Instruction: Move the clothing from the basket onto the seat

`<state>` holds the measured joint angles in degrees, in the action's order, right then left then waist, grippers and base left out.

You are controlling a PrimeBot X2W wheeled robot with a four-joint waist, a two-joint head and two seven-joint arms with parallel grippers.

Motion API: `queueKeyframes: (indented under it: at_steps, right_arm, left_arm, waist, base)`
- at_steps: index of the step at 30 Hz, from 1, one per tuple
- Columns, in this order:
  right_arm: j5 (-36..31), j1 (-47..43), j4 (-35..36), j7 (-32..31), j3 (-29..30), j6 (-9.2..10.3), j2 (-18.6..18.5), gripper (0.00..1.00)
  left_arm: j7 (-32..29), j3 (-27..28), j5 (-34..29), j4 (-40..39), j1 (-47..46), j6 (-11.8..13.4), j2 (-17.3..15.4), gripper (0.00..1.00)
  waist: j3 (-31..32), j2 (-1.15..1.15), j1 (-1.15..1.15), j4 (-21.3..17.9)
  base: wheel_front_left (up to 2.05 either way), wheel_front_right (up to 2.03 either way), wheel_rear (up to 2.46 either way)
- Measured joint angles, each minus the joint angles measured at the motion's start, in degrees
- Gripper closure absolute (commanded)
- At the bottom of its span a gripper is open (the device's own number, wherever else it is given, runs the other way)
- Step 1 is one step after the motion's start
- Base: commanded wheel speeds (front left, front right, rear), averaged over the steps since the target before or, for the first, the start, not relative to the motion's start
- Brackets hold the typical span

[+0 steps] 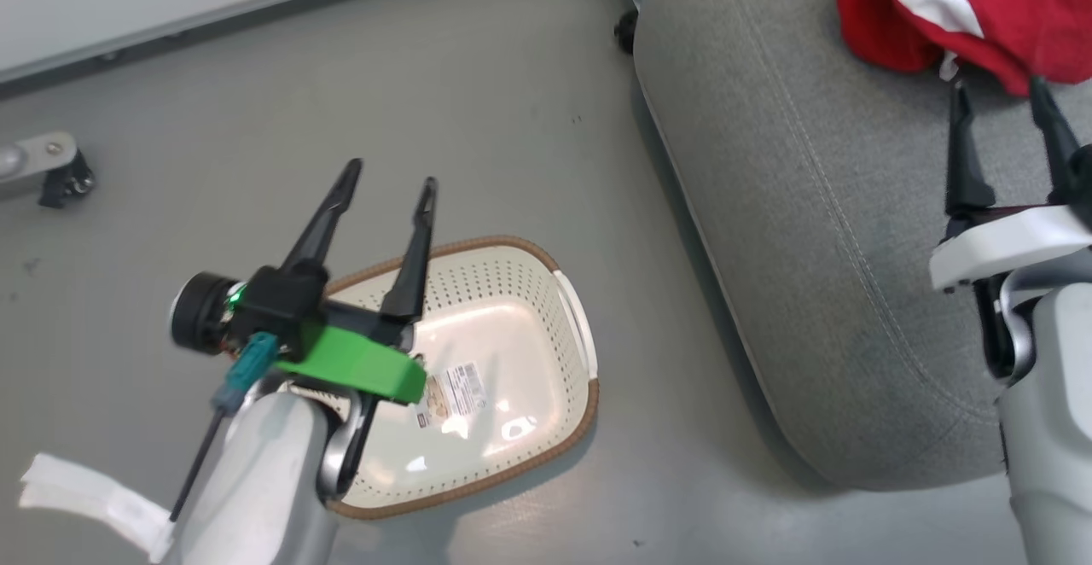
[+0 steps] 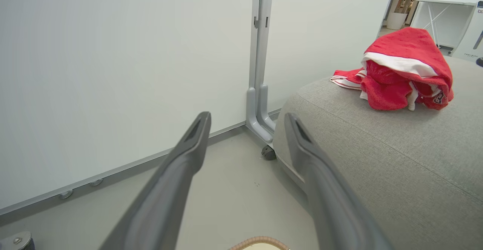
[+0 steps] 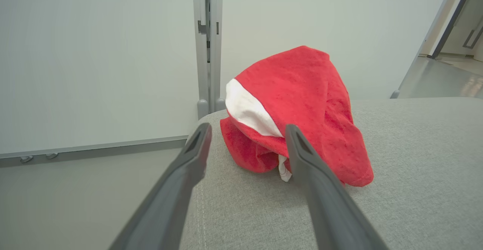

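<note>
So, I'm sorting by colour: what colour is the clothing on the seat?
Clothing: red with white bands, best in right wrist view.

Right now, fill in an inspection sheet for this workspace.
Surface: smooth grey floor.
Job's things: red sports clothing with white trim heaped on the large grey fabric seat; cream perforated plastic basket with brown rim on the floor, a label sticker inside.
Clutter: white strip at head view's lower left, unidentified.
Grippers: left gripper open above the basket; right gripper open, fingertips at the clothing's edge, nothing gripped.
Cables: dark lead with teal plug behind the left gripper.
Surroundings: white panel wall, grey wheeled post.
</note>
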<state>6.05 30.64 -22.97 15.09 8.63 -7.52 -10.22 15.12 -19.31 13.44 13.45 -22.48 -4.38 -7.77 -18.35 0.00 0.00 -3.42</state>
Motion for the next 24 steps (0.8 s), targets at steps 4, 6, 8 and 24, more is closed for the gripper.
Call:
queueKeyframes:
  at_steps: [4,6,8,24]
  right_arm:
    - [1.1,-2.61,2.46,0.0,-2.75,0.0,1.51,0.0]
    - [1.62,-3.49,3.34,0.0,-3.89,0.0,2.13,0.0]
    - [1.71,-4.54,4.35,0.0,-5.05,0.0,2.94,0.0]
    - [2.29,-13.62,8.96,0.0,-10.32,0.0,6.87,0.0]
  left_arm:
    - [0.0,5.32,0.32,-0.64,3.12,0.82,0.08,0.0]
    - [0.01,7.54,0.33,-0.85,4.37,0.86,0.12,0.0]
    - [0.0,9.59,0.22,-1.22,5.56,0.87,0.32,0.0]
    - [0.01,18.89,-3.1,-2.46,15.13,0.2,2.25,0.0]
  waist:
    - [2.86,0.0,0.0,1.31]
    - [4.07,0.0,0.0,2.1]
    - [5.27,0.0,0.0,3.12]
    - [13.08,0.0,0.0,10.06]
  base:
    - [0.0,0.0,0.0]
    - [0.0,0.0,0.0]
    - [0.0,0.0,0.0]
    - [0.0,0.0,0.0]
